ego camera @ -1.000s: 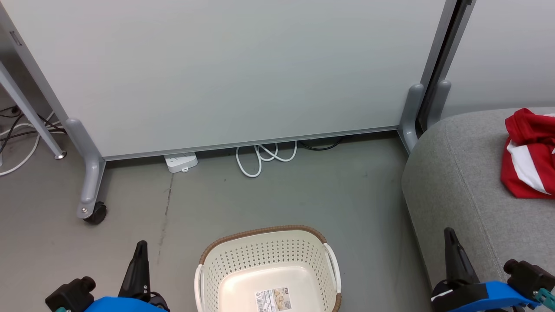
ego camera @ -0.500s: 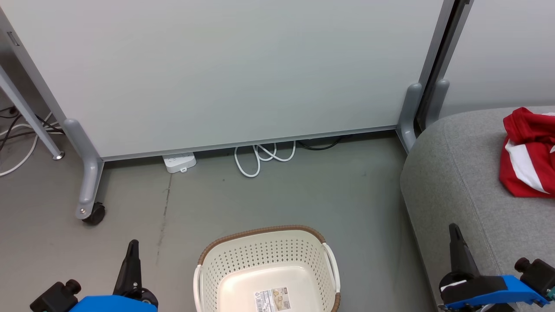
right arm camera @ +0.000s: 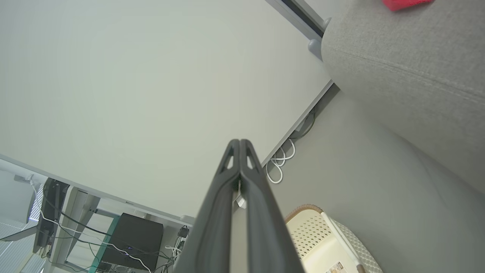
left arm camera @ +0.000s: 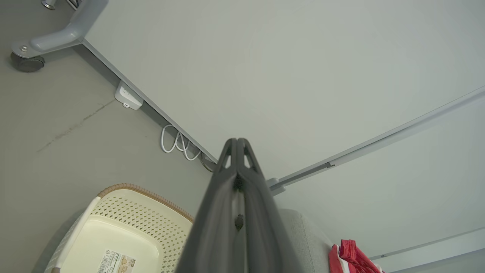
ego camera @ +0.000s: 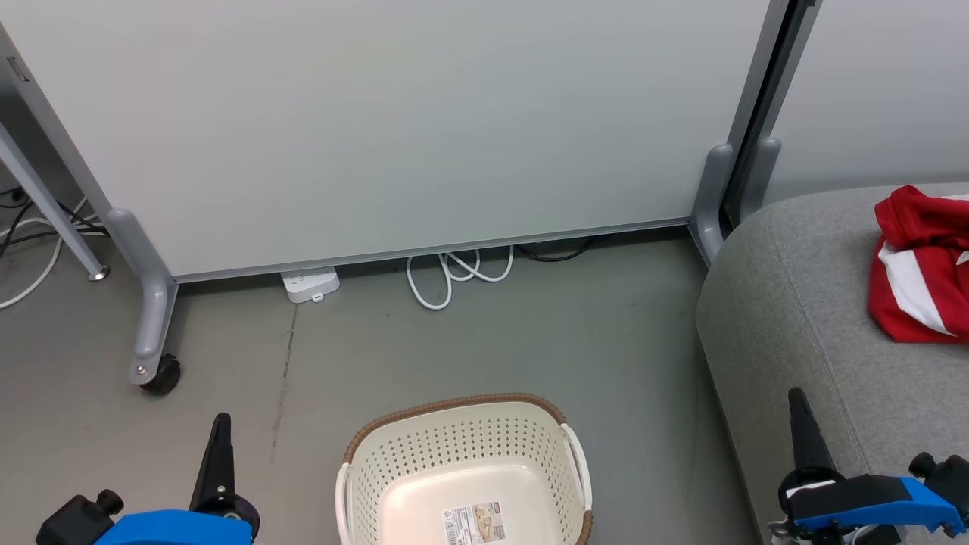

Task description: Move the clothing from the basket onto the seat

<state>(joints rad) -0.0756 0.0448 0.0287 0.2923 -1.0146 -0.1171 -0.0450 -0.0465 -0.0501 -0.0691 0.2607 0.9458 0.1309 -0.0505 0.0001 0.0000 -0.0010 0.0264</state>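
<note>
Basket (ego camera: 454,400) sits on the grey floor (ego camera: 530,341) right in front of the robot, btwn its two arms, cream w/ a brown woven-look rim & white handles. Its bare bottom shows, w/ a printed label (ego camera: 473,522) stuck flat on it. Clothing (ego camera: 905,265), red fabric w/ a white stripe, lies bunched on top of the seat (ego camera: 787,318) over on the robot's right, well apart from the basket, w/ a strip of floor btwn basket & seat. Part of the heap runs off the pic edge, so can't say how many pieces. Left jaws are pressed fully together w/ nothing in them: the dark fingers (ego camera: 218,454) point up over the floor just left of the basket, not touching it, & the left wrist view shows both tips meeting w/ no gap. Right jaws same story, closed tight & empty. Their fingers (ego camera: 806,435) stand up in front of the seat, well away from the red fabric. Behind it all stands a pale partition panel (ego camera: 416,129) on grey legs, w/ a caster (ego camera: 163,373) under the left leg. Below its bottom rail a white power strip (ego camera: 309,284) & a looped white cable (ego camera: 454,274) lie on the floor. Right wrist view also catches a black box (right arm camera: 132,239) & dangling cables beyond the panel.
</note>
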